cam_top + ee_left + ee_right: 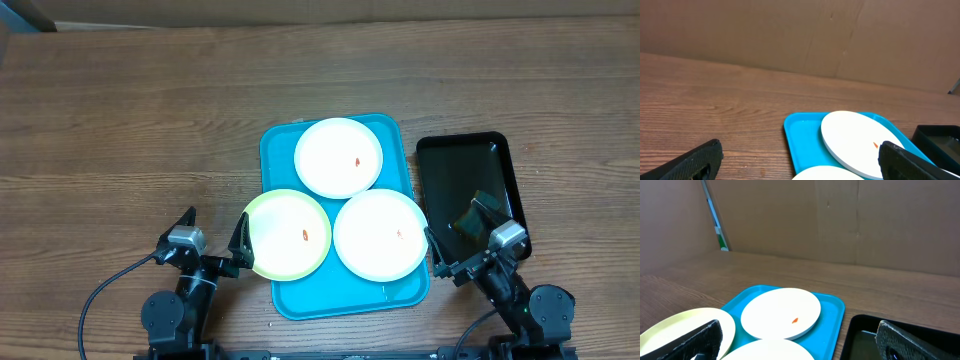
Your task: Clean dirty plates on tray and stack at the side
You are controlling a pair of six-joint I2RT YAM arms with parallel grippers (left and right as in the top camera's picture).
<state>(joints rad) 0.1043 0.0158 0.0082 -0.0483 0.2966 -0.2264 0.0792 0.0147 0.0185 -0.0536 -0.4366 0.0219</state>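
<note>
Tray (345, 295) loaded, jaws empty

Turquoise, flat on wooden table (120, 110) between the two arms; far white plate (339, 157) wholly inside the rim; yellow-green plate (287, 234) at near left, overhanging the left rim; near white plate (380, 236) at near right, reaching the right rim; one red-orange speck on each. Left gripper (212, 228) spread wide, holding nothing; one finger just beside the yellow-green plate, but higher up, not touching it. Right gripper (457, 225) equally wide, holding nothing, above the near end of black tray (465, 165), just right of the turquoise one.
</note>
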